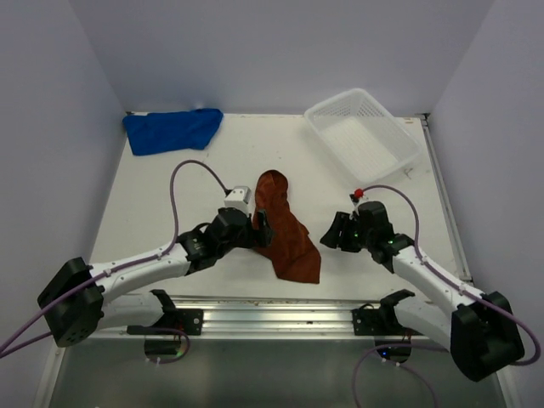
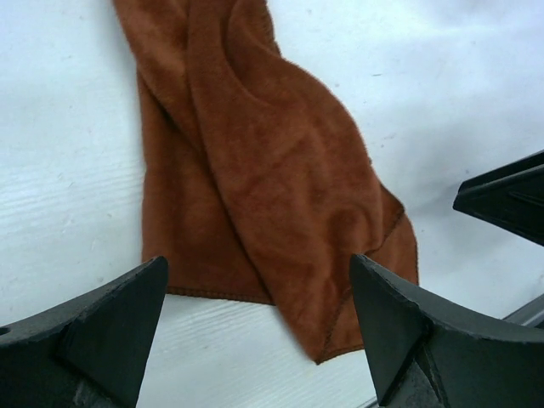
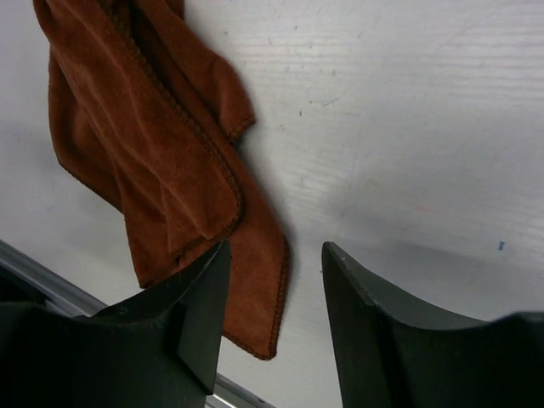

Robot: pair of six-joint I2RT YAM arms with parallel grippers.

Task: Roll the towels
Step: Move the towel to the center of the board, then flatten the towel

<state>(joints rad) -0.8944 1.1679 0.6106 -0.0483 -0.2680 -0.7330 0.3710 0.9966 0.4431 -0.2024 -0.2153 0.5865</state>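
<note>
Left gripper (image 1: pixel 264 229) jaws wide, empty, low over rust-brown towel (image 1: pixel 286 231), which lies crumpled mid table (image 1: pixel 212 174). Right gripper (image 1: pixel 331 234) part-spread, empty, just beside it. Blue towel (image 1: pixel 172 129) far-left corner. Risk: rolling twisted, unflattened cloth gives a lumpy, loose roll. Both arms stretched low, angled inward.

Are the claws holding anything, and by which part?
Nothing is held. The left claw and right claw are both open, with the brown towel lying loose on the table between them.

place: robot lab | cues: two arms (image 1: pixel 144 265) on rail (image 1: pixel 272 316), white table (image 1: pixel 161 191), plain enclosure walls (image 1: pixel 280 51)
</note>
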